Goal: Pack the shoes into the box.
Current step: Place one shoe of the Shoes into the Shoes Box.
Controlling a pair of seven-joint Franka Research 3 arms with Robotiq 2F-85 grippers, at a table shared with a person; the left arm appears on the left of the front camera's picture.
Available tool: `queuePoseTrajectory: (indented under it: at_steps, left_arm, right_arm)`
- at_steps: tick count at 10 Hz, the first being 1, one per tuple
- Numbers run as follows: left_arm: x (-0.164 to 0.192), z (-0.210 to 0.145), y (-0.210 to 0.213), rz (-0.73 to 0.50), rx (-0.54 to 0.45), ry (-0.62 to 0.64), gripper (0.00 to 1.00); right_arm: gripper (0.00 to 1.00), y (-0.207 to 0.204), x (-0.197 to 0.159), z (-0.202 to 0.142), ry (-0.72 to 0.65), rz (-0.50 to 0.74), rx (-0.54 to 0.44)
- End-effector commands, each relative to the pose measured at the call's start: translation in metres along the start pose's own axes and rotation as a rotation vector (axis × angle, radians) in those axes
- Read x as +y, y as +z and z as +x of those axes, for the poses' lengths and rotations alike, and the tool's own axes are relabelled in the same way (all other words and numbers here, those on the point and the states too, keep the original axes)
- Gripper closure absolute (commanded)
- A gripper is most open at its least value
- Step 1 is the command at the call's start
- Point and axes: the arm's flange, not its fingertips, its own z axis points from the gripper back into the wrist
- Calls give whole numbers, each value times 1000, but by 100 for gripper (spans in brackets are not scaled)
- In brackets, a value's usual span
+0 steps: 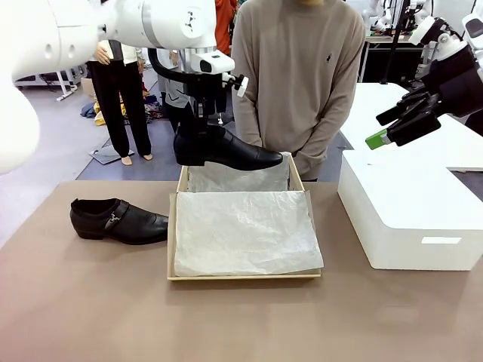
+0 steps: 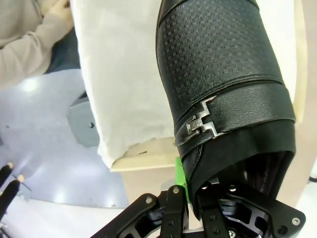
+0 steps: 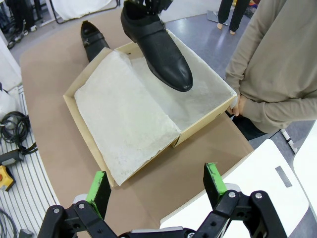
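Observation:
One black shoe (image 1: 230,149) hangs toe to the right above the back of the tan box (image 1: 241,277), with my left gripper (image 1: 198,124) shut on its heel collar. The left wrist view shows that shoe (image 2: 223,64) with its silver buckle (image 2: 200,121), and my left gripper (image 2: 192,192) clamped on the collar. The other shoe (image 1: 117,220) lies on the table left of the box. White tissue paper (image 1: 245,230) lines the box. My right gripper (image 1: 392,124) is open and raised at the right. From the right wrist, my right gripper (image 3: 156,191) looks down on the box (image 3: 205,119).
A big white box (image 1: 407,219) stands at the right of the table, under my right gripper. A person in a beige sweater (image 1: 298,75) stands at the far side, a hand (image 3: 241,106) close to the box's far corner. Bare brown table lies in front.

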Motion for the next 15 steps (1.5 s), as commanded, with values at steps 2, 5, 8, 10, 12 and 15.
queuePoseTrajectory:
  at_steps: [2,5,8,10,12,15]
  left_arm:
    - [18,16,-5,-25,-13,34,100]
    - [24,18,-12,-62,-32,34,100]
    - [16,11,-26,-20,-5,17,100]
    - [16,11,-26,-20,-5,17,100]
    - [16,11,-26,-20,-5,17,100]
    - [21,14,-34,-20,-6,31,100]
  right_arm:
    - [0,0,0,1,0,9,-13]
    - [0,0,0,1,0,9,-13]
    - [0,0,0,1,0,9,-13]
    - [0,0,0,1,0,9,-13]
    - [0,0,0,1,0,9,-13]
    - [0,0,0,1,0,9,-13]
